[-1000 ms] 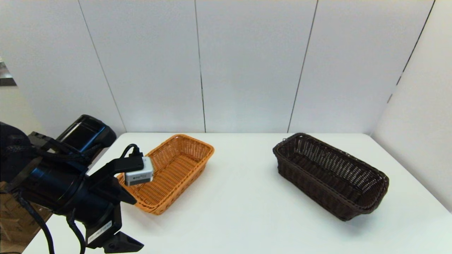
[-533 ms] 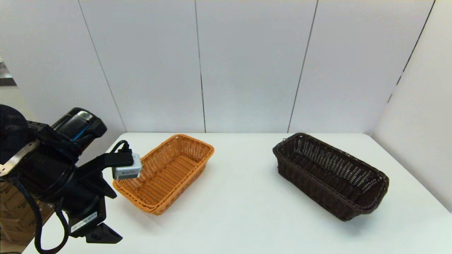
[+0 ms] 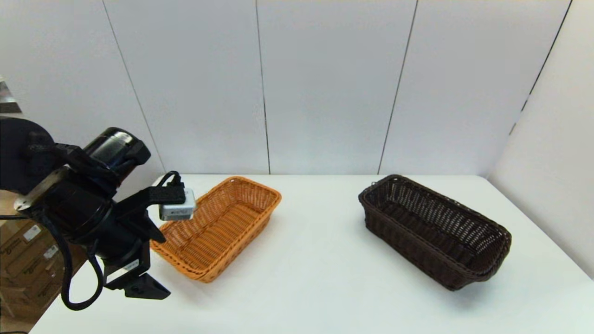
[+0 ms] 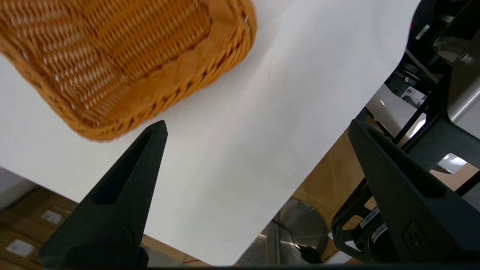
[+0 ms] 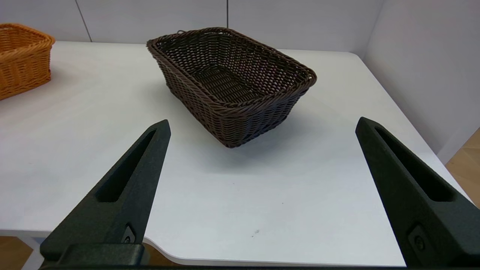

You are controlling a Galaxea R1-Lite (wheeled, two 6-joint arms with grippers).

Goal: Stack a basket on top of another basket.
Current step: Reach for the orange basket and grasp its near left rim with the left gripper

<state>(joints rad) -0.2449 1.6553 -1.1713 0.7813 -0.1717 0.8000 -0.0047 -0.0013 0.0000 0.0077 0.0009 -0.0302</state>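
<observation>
The approach is in hand: the left hand (image 4: 257,127), fingers spread and empty, is held beside the orange-tan basket (image 3: 218,227). The dark brown basket (image 3: 434,230), well apart from it on the bench (image 3: 315,278), must be gripped next. The right hand (image 5: 262,125) is open before it.

Left arm's up at the near left corner with its wrist tipped downward and the left gripper (image 4: 257,125) spread wide with nothing in it, while the right gripper (image 5: 262,123) is held up at the near edge, out of the head camera's sight, fingers wide apart too.
</observation>
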